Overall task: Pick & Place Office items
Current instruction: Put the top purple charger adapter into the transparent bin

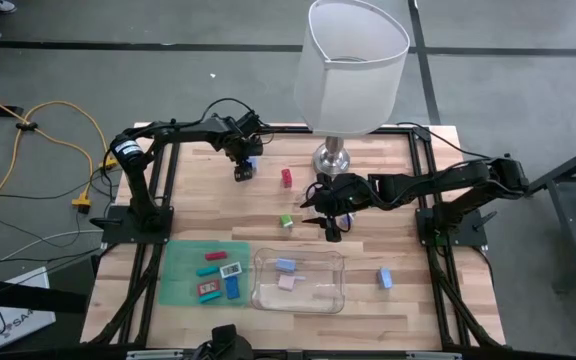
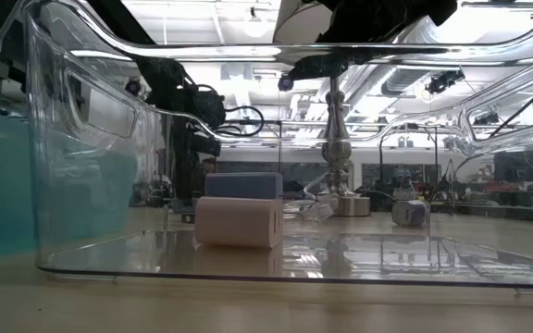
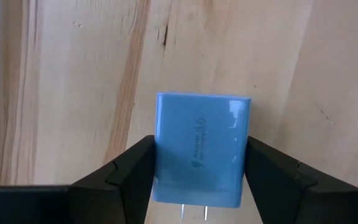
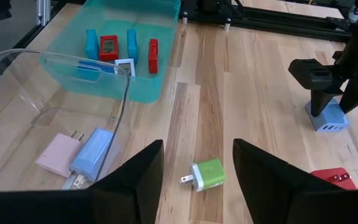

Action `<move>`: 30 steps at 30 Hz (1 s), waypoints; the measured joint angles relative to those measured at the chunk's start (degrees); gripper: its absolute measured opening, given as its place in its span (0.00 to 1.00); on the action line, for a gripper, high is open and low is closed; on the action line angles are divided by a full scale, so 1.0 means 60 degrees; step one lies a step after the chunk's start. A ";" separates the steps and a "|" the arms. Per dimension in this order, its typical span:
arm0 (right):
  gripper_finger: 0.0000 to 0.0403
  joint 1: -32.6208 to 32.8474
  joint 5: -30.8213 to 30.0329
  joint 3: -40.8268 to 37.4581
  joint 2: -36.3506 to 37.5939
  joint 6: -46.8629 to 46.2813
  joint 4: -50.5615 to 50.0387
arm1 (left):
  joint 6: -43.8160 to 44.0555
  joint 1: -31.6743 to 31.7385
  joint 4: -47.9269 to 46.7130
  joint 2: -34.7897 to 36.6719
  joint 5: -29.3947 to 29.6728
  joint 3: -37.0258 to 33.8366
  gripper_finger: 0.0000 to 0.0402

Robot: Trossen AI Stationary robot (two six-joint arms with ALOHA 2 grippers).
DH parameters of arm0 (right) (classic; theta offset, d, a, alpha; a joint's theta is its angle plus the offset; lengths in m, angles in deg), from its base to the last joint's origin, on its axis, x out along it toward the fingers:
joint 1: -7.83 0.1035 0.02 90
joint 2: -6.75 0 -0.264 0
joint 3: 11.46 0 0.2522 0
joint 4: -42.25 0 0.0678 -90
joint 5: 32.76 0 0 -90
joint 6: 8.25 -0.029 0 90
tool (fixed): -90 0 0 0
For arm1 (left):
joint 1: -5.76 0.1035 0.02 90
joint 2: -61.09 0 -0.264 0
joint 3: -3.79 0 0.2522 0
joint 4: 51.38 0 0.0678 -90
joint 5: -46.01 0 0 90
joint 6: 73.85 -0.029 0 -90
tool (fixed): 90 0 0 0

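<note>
Left gripper point(image 3: 197, 180) brackets blue charger point(image 3: 201, 146) at table's point(image 1: 408, 240) far side, fingers point(image 3: 132, 171) touching its sides. Right gripper point(image 4: 197, 165) hovers open above green charger point(image 4: 207, 173).

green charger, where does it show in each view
High view: green charger mid-table, just left of the right claw.
Low view: not made out.
Left wrist view: not in it.
Right wrist view: on the wood between the claw's own fingers.
Shared landmark: the clear tray, seen in the high, low and right wrist views.
</note>
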 joint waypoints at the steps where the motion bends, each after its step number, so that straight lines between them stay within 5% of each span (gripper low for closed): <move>1: 0.45 0.0000 0.0000 0.0001 0.0000 0.0001 -0.0001 | -0.0002 0.0000 0.0000 0.0000 0.0000 0.0000 0.52; 10: 0.45 0.0000 0.0000 0.0002 0.0000 0.0003 -0.0001 | -0.0038 -0.0025 0.0005 0.0374 0.0019 0.0002 0.52; 21: 0.45 0.0000 0.0004 0.0000 0.0000 0.0001 -0.0004 | 0.0579 -0.0057 -0.1396 0.2176 0.0221 0.0011 0.51; 30: 0.45 0.0000 0.0000 0.0002 0.0000 0.0002 0.0000 | 0.2106 -0.2124 -0.2685 0.3972 0.0466 0.0011 0.51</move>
